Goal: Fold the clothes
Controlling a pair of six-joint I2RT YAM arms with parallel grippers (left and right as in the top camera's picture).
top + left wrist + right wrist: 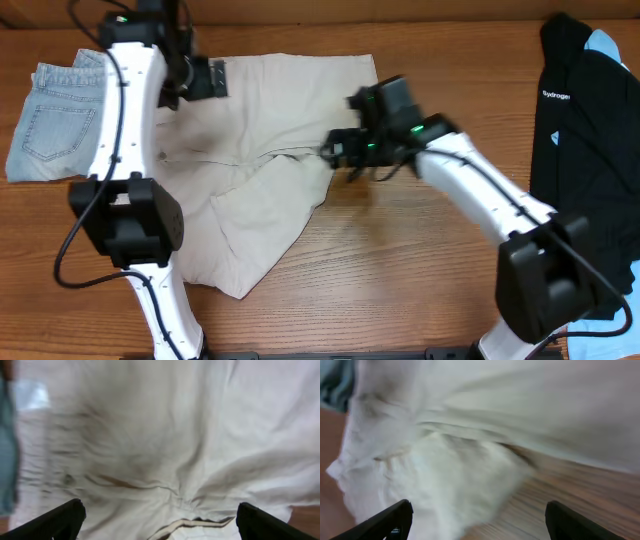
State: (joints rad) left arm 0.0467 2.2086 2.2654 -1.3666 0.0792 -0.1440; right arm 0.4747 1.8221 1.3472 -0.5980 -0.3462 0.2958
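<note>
— So, from overhead, where do the pale beige cotton shorts (pixel 270 150) lie?

— They lie spread on the brown wooden table (pixel 400 280), between the two arms. Their far edge is straight, one part reaches toward the near edge, and the middle has many creases. The left gripper (pixel 205 78) is over their far left corner. The right gripper (pixel 335 150) is at their right edge, beside the middle seam. From this height the gap of the fingers is hard to judge.

— And what else is on the table?

— The light-blue denim shorts (pixel 55 120) lie at the left, just beside the beige pair, with the left arm crossing between them. The black top with small white lettering (pixel 585 130) lies at the far right, well apart.

— What does the left wrist view give?

— It is blurred. The black fingers (pixel 55 520) stand in the two lower corners, wide apart, and they hold nothing. Wrinkled beige cloth fills almost all the view. A thin bluish strip is at the left border.

— And the right wrist view?

— It is blurred too. The black fingers (pixel 380 522) are again spread wide and hold nothing. A crumpled edge of the shorts lies between and beyond them, and bare wood shows at the right.
</note>
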